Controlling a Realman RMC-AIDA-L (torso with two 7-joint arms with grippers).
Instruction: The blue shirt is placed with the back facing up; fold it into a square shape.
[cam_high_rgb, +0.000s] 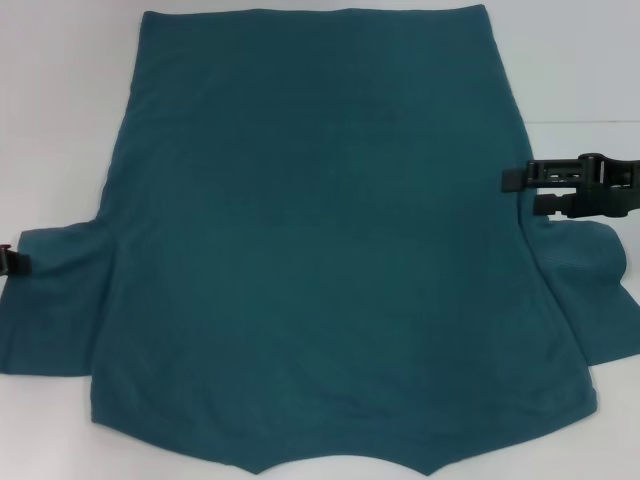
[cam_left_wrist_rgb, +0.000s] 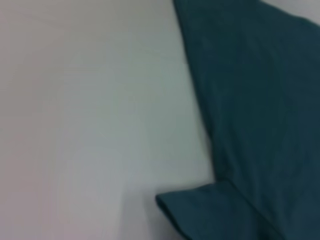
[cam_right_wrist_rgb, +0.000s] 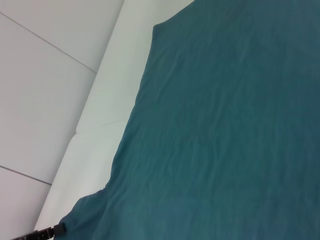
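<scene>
The blue shirt (cam_high_rgb: 320, 250) lies spread flat on the white table, plain side up, with its collar edge toward me and its hem at the far side. Both short sleeves stick out sideways. My right gripper (cam_high_rgb: 521, 192) hovers at the shirt's right side edge, just beyond the right sleeve (cam_high_rgb: 590, 290), and is open with nothing between its fingers. My left gripper (cam_high_rgb: 10, 262) shows only as a black tip at the picture's left border, on the left sleeve (cam_high_rgb: 50, 300). The right wrist view shows the shirt (cam_right_wrist_rgb: 225, 130) and the left gripper (cam_right_wrist_rgb: 47, 231) far off. The left wrist view shows the shirt's side edge (cam_left_wrist_rgb: 260, 115).
The white table (cam_high_rgb: 60, 120) shows as bare strips to the left and right of the shirt. In the right wrist view the table's far edge (cam_right_wrist_rgb: 95, 100) borders a light tiled floor (cam_right_wrist_rgb: 40, 90).
</scene>
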